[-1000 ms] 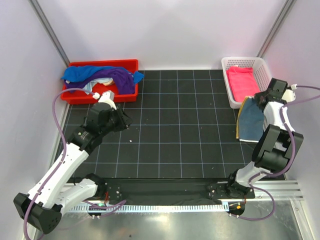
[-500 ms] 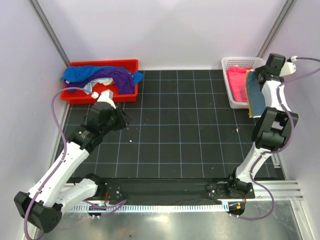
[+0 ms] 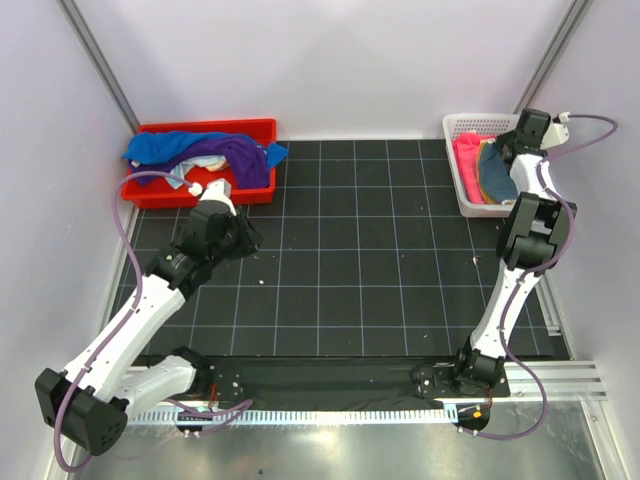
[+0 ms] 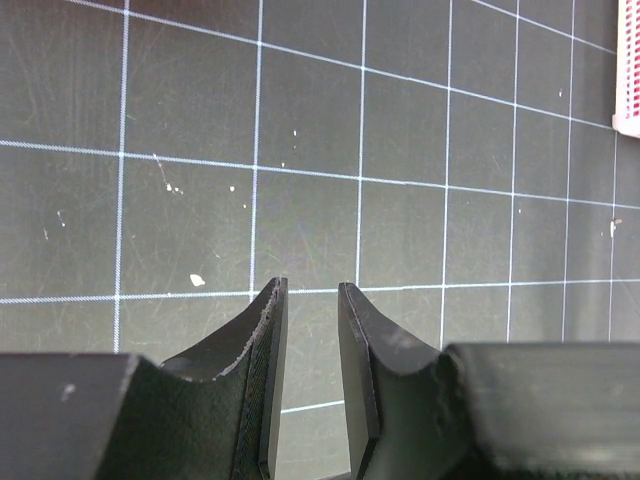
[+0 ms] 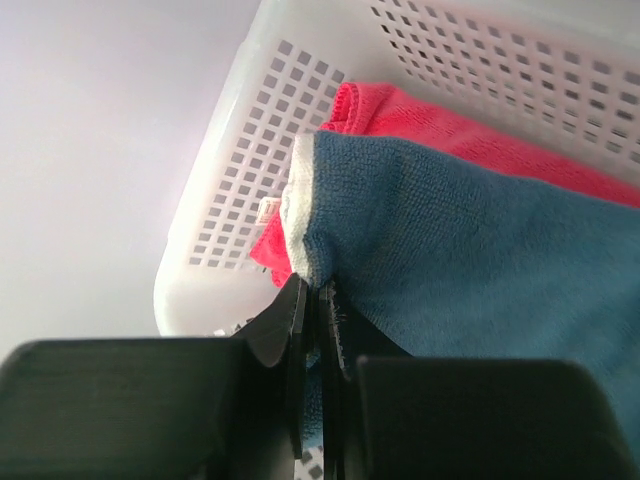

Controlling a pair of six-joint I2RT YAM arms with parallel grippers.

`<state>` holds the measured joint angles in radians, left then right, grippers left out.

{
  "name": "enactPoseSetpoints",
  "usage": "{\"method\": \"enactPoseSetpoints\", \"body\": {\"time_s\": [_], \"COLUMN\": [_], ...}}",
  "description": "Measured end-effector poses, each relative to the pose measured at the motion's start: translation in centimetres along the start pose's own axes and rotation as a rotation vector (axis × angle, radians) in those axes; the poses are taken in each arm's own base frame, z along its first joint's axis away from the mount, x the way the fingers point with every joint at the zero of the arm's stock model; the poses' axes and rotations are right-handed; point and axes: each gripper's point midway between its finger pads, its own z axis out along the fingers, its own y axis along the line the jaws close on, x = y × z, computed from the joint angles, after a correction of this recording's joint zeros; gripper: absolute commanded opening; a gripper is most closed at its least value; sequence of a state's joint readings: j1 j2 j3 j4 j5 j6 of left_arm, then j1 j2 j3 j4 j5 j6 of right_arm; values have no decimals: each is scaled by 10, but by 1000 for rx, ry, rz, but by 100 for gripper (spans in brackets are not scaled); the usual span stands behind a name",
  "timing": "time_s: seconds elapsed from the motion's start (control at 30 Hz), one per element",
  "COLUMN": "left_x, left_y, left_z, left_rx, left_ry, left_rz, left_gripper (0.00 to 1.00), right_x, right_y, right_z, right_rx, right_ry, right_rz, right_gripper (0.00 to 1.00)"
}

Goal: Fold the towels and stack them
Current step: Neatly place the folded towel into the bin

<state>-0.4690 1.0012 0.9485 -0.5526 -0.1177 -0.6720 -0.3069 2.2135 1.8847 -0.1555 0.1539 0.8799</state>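
right gripper [image 5: 312, 290]: clenched tight on a corner of the slate blue towel [image 5: 470, 260], pinching it just below its white hem; no gap shows between the fingers. From above, the gripper [image 3: 508, 152] is reaching over the white mesh basket [image 3: 480, 120] at the far right corner of the tabletop [image 3: 360, 260].

slate blue towel [image 3: 495, 172]: inside the basket, bunched rather than flat, lying over the right part of the hot pink towel [image 3: 466, 165] and touching it. One corner is held up by the right gripper.

hot pink towel [image 5: 400, 110]: in the same basket, underneath and beside the blue one, pressed against the perforated basket wall [image 5: 250, 150]. Whether it is neatly folded cannot be told from here.

left gripper [image 4: 310, 290]: released, its two fingers standing a narrow gap apart with nothing between them. It hangs above bare gridded tabletop and its tips look clear of the surface. From above, it [image 3: 245, 240] sits near the red bin [image 3: 200, 128], on the side nearer the arm bases.

red bin: at the far left corner, well apart from the basket.

bright blue towel [image 3: 160, 145]: heaped unfolded in the bin, spilling over its left rim.

purple towel [image 3: 235, 152]: crumpled in the bin, draped across the blue one toward the right end.

tabletop: black with a white grid, speckled with small white flecks.
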Motion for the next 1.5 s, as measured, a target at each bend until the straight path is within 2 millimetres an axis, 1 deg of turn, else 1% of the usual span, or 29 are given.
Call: {"method": "enactPoseSetpoints", "body": {"time_s": [0.23, 0.37, 0.43, 0.6, 0.67, 0.77, 0.8, 0.83, 0.9, 0.93, 1.0, 1.03, 1.13, 1.33, 1.43, 1.5], "left_x": [-4, -4, -4, -4, -4, -4, -3, -3, -2, -2, -1, -1, -1, 0, 0, -7], "left_y": [1, 1, 1, 1, 1, 1, 2, 2, 2, 2, 3, 3, 3, 5, 7, 6], "left_z": [2, 5, 6, 6, 6, 7, 7, 8, 9, 10, 10, 10, 10, 13, 17, 19], "left_rx": [-8, -14, -14, -14, -14, -16, -18, -19, -23, -24, -24, -25, -25, -37, -56, -68], "left_ry": [-16, -17, -17, -19, -19, -16, -14, -12, -8, -6, -5, -5, -5, 0, 3, -9], "left_rz": [-1, 0, 0, -1, -1, 0, 1, 1, 2, 2, 3, 3, 3, 4, 5, 4], "left_gripper": [30, 30, 30, 30, 30, 30, 30, 30, 30, 30, 30, 30, 30, 31, 32, 34], "right_x": [17, 28, 31, 26, 21, 10, 8, 8, 8, 10, 15, 18, 23, 23, 22, 20], "right_y": [2, -1, 0, 10, 16, 31, 34, 35, 35, 34, 30, 28, 24, 25, 32, 39], "right_z": [31, 41, 42, 41, 41, 42, 43, 42, 44, 46, 49, 51, 53, 51, 41, 26], "right_rx": [-43, -50, -53, -75, -87, -121, -129, -131, -132, -131, -125, -122, -114, -113, -124, -134], "right_ry": [12, 20, 22, 9, -2, -26, -31, -32, -29, -27, -16, -10, 3, 10, 27, 39], "right_rz": [35, 51, 60, 69, 72, 85, 89, 92, 102, 107, 106, 104, 99, 98, 109, 121], "right_gripper": [1, 1, 1, 1, 1, 2, 6, 18, 33, 45, 55, 64, 70, 72, 72, 72]}}
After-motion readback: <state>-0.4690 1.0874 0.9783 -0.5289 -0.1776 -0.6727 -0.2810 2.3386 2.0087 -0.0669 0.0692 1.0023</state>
